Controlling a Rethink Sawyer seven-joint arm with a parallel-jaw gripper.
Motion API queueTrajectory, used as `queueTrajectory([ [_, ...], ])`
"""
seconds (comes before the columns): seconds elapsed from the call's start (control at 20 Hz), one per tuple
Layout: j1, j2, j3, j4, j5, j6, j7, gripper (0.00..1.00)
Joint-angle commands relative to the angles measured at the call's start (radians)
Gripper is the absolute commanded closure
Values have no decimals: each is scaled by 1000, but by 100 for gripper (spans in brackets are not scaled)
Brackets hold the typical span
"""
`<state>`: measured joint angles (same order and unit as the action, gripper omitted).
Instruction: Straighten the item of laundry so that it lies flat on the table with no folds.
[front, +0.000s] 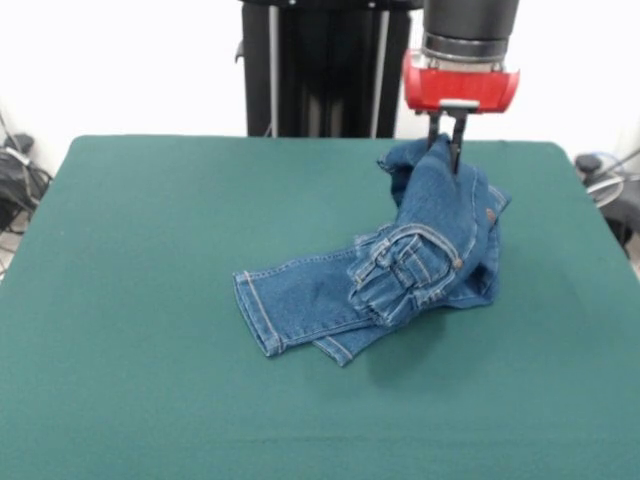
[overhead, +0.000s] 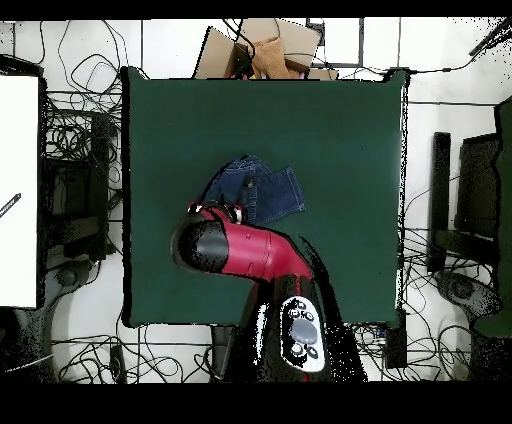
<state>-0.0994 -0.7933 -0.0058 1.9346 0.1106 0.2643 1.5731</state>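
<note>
because the jeans are pinched at a raised upper edge by the narrowed claw, that end is held above the desk while the legs trail on the cloth, presumably so folds can be drawn out.

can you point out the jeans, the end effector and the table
jeans (front: 300, 295), front view, on the flat leg
end effector (front: 447, 148), front view, between its fingertips pinching the raised denim
table (front: 140, 230), front view, on bare green cloth

fingers pinch the jeans, lifting one end off the table.
</note>
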Motion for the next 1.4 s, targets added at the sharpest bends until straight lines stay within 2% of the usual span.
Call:
queueTrajectory([
  [0.05,33,-69,17,64,74,85,260,100],
  [0.35,76,-75,-26,42,96,133,268,100],
  [0.6,60,-109,2,83,139,126,276,100],
  [1.4,158,-164,-102,92,194,187,337,100],
])
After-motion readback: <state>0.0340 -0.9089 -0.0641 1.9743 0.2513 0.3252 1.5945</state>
